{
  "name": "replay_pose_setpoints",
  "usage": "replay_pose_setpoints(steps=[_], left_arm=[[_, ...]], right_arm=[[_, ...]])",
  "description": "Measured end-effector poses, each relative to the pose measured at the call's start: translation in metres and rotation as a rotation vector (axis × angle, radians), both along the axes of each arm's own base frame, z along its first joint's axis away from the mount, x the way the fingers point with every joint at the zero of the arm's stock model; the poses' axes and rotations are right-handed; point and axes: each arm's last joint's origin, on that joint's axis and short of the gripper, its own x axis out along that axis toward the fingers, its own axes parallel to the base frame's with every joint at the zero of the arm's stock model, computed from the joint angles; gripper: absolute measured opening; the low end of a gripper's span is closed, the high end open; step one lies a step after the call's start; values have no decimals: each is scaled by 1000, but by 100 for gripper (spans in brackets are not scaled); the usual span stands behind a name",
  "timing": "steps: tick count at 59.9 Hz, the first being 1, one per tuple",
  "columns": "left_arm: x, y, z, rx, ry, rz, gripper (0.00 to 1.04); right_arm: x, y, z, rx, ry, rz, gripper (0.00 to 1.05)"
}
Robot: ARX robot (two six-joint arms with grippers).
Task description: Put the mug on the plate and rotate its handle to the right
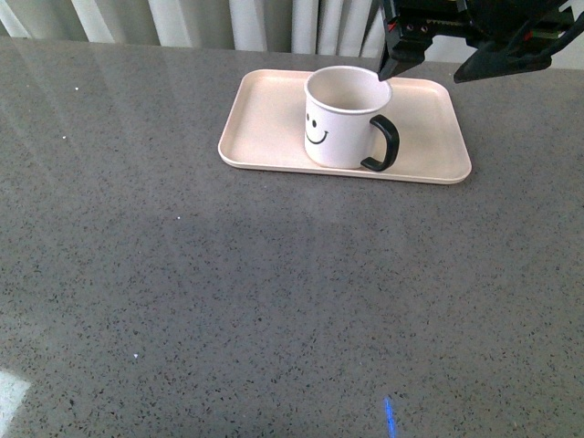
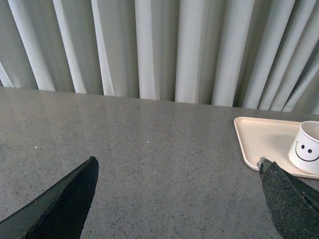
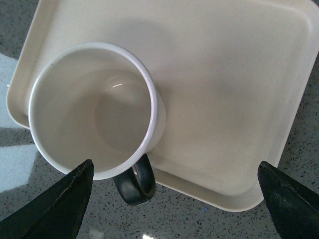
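The white mug [image 1: 339, 119] with the smiley face stands upright on the pale pink-beige plate [image 1: 265, 119], near its middle. Its black handle [image 1: 384, 144] points to the right and a little toward me. My right gripper [image 1: 429, 66] hangs open above the plate's far right part, just behind the mug's rim, holding nothing. From the right wrist view I look down into the empty mug [image 3: 92, 109]; its handle [image 3: 134, 181] reaches over the plate [image 3: 229, 99] edge, and the gripper [image 3: 174, 172] has wide-apart jaws. In the left wrist view my left gripper [image 2: 177, 167] is open over bare table, with mug [image 2: 306, 148] and plate [image 2: 264, 139] off to one side.
The grey speckled table [image 1: 228, 292] stretches in front of and beside the plate. Pale curtains [image 2: 159, 50] hang behind the table's far edge. A small blue light spot [image 1: 390, 417] lies on the table near the front.
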Motion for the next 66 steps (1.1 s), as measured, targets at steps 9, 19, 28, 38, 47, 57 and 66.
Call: replay_pose_setpoints(steps=[9,19,28,38,47,57,66], left_arm=[[0,0,0,0,0,0,96],[0,0,0,0,0,0,96],[0,0,0,0,0,0,96],[0,0,0,0,0,0,96],[0,0,0,0,0,0,96],[0,0,0,0,0,0,96],[0,0,0,0,0,0,96]], right_arm=[[4,11,-12,2,39,-5,96],[8,15,-19,-4,59,-14,96],[15,17,-20,11,58,-25,96],[22,18,-15,19,51,-38,96],[27,22,-15,21,57,-38,96],[30,25,-19,11,69,-45,96],[32,27,-21,9,79,-50,93]])
